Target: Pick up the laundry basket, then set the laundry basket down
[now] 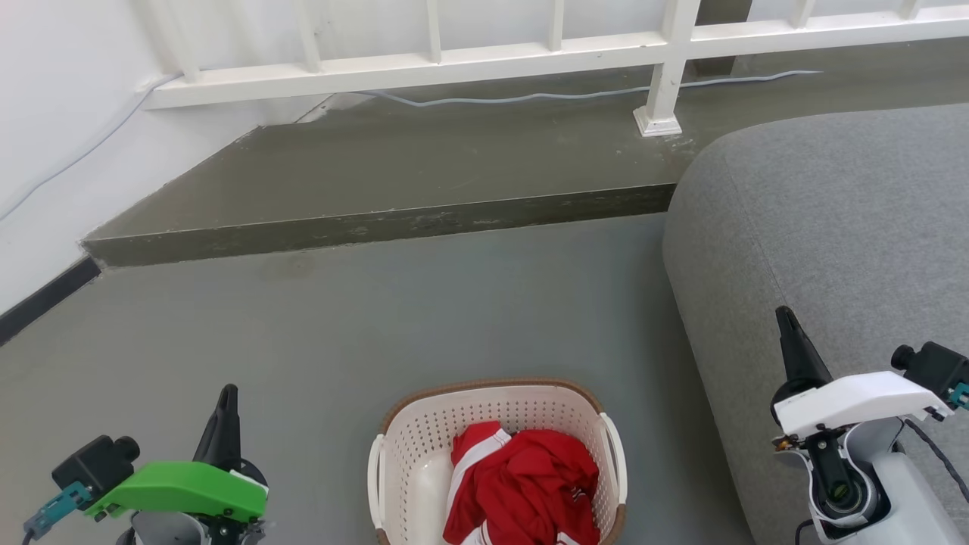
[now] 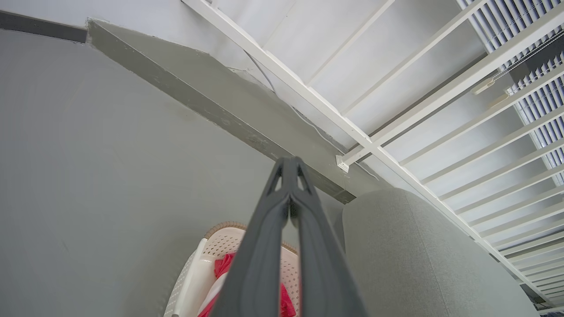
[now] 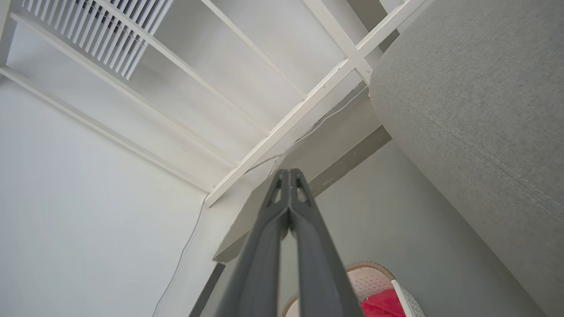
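The laundry basket [image 1: 424, 443], cream-white and perforated with a brown rim, stands on the grey floor at the bottom centre of the head view, with red and white clothes [image 1: 526, 484] inside. White handles run along its left and right sides. My left gripper [image 1: 225, 405] sits at the lower left, well apart from the basket, fingers pressed together and holding nothing. My right gripper [image 1: 786, 324] is at the lower right over the sofa's edge, also shut and empty. The left wrist view shows the left gripper [image 2: 289, 164] with the basket [image 2: 222, 240] below its fingers. The right wrist view shows the right gripper [image 3: 288, 175] and the basket [image 3: 372, 279].
A grey sofa [image 1: 840, 227] fills the right side, close to the basket. A raised floor step [image 1: 378, 223] crosses behind, with a white railing [image 1: 658, 68] and a grey cable [image 1: 530, 96] on it. A white wall [image 1: 53, 113] stands at the left.
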Controlling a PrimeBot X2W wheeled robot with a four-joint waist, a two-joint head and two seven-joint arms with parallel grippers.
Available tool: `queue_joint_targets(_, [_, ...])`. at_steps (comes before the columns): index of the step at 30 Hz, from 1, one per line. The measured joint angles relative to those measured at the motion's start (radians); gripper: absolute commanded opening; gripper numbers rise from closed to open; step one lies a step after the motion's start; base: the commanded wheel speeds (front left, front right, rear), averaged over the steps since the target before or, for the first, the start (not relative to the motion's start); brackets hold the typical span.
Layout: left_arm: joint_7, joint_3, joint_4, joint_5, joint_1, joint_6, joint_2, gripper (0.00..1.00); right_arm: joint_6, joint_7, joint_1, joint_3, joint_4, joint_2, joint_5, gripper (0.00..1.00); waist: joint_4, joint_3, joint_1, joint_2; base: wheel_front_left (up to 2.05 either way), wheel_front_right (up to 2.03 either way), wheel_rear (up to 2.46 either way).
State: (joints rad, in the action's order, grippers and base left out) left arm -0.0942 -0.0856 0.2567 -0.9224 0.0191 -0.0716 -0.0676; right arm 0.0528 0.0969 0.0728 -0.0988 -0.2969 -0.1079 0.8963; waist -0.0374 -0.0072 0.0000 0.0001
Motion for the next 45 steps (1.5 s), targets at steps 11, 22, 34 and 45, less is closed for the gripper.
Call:
queue_joint_targets(11, [0.041, 0.031, 0.004, -0.123, 0.001, -0.009, 0.009, 0.0, 0.013, -0.038, 0.0, 0.043, 0.0, 0.013, 0.128, 0.0, 0.007, 0.002, 0.0, 0.0, 0.0, 0.0, 0.0])
queue_joint_targets(22, [0.076, 0.058, 0.007, -0.233, 0.005, -0.016, 0.013, 0.0, 0.026, -0.073, 0.0, 0.083, 0.002, 0.023, 0.243, 0.0, 0.013, 0.003, 0.0, 0.0, 0.0, 0.0, 0.0])
queue_joint_targets(34, [0.113, 0.091, 0.012, -0.368, 0.021, -0.026, 0.018, 0.0, 0.035, -0.115, 0.0, 0.13, 0.004, 0.038, 0.384, 0.0, 0.021, 0.005, 0.0, 0.0, 0.0, 0.0, 0.0])
queue_joint_targets(45, [0.155, 0.122, 0.016, -0.49, 0.023, -0.035, 0.021, 0.0, 0.046, -0.152, 0.0, 0.171, 0.006, 0.048, 0.511, 0.0, 0.027, 0.007, 0.0, 0.0, 0.0, 0.0, 0.0])
